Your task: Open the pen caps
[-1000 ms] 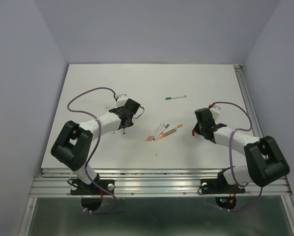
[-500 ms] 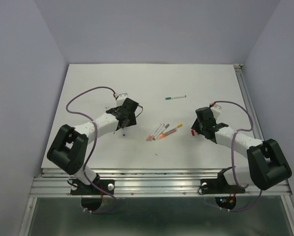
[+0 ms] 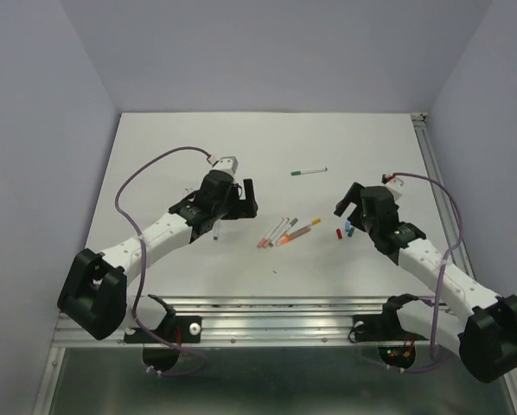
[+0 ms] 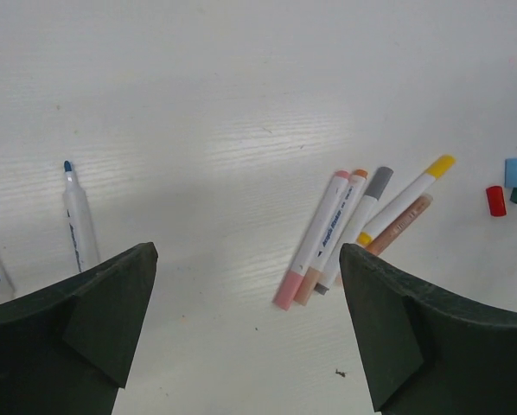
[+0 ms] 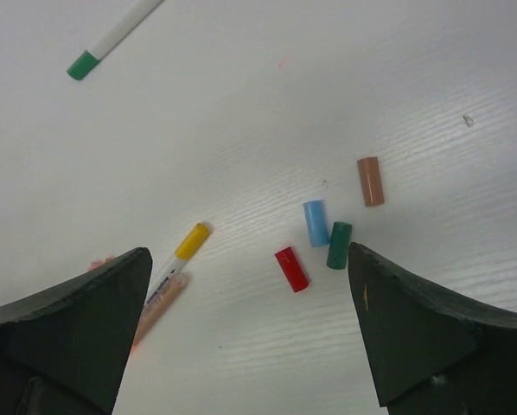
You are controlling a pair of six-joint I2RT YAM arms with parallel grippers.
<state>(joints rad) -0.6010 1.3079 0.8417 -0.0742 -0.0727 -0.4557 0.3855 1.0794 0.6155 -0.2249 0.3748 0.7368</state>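
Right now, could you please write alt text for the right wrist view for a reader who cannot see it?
A red cap, a blue cap, a green cap and a brown cap lie loose on the white table, framed by the open right pincer. A yellow-ended pen lies to their left, a green-ended pen at top left.

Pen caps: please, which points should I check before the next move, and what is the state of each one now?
1. Left gripper open and empty: ok.
2. Right gripper open and empty: ok.
3. Capped pens in the left wrist view: ok, the pen cluster lies just ahead of the fingers.
4. One pen free to grasp alone: not ok, they lie touching side by side.
5. Loose caps apart from the cluster: ok.
6. Green pen capped: cannot tell.
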